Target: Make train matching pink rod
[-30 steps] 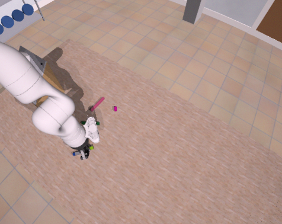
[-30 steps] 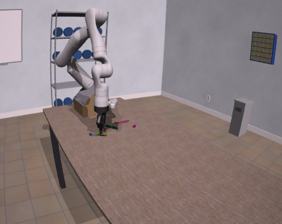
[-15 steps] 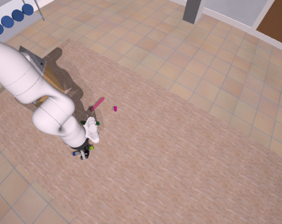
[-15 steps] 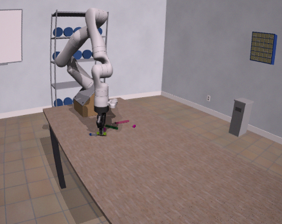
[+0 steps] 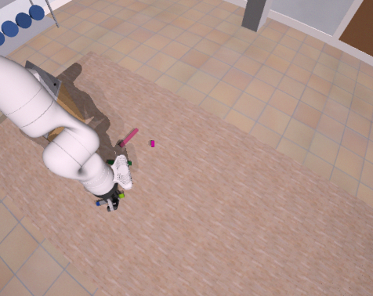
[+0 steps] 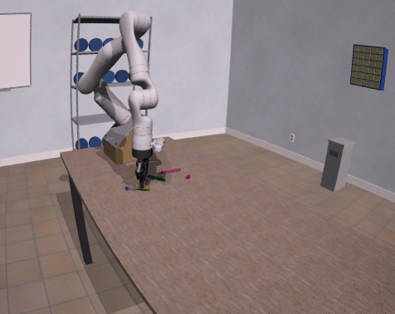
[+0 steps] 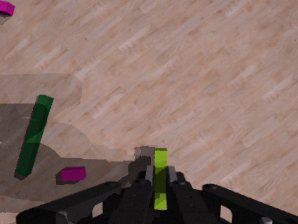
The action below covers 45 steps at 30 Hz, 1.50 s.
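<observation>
My gripper [image 5: 113, 205] [image 6: 142, 185] [image 7: 160, 176] points down and is shut on the lime rod [image 5: 121, 196] [image 6: 147, 188] [image 7: 160, 156], at or just above the table. A blue rod [image 5: 98, 203] [image 6: 127, 188] and a grey rod [image 5: 103, 202] [image 6: 132, 188] lie end to end beside the gripper, roughly in line with the lime rod. The fingers hide the join between grey and lime, so its gap cannot be told. The pink rod [image 5: 129, 137] [image 6: 171, 171] lies farther back, apart from these.
A green rod [image 5: 129, 163] [image 6: 156, 179] [image 7: 34, 135] lies behind the gripper. One magenta rod [image 6: 146, 181] [image 7: 73, 174] lies between it and the gripper. Another magenta rod [image 5: 152, 143] [image 6: 187, 177] [image 7: 6, 8] lies beyond. The arm's base stands at the table's back.
</observation>
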Motion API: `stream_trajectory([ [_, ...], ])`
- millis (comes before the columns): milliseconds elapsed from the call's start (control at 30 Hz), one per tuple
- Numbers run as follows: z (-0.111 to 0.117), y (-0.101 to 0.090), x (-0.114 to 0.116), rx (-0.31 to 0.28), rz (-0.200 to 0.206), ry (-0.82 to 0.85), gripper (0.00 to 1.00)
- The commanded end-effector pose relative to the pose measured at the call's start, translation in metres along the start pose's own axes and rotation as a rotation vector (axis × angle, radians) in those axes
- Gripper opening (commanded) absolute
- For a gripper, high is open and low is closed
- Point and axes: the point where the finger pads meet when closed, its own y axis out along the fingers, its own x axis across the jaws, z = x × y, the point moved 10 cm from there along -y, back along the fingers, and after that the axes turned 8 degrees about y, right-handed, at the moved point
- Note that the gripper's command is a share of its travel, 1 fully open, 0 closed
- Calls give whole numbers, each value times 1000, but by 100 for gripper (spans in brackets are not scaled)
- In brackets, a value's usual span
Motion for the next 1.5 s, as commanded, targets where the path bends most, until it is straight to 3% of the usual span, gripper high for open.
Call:
stream_trajectory([
  [0,3,1,1,5,-4,-18,5],
  [1467,-1,1,0,1,-1,-25,5],
])
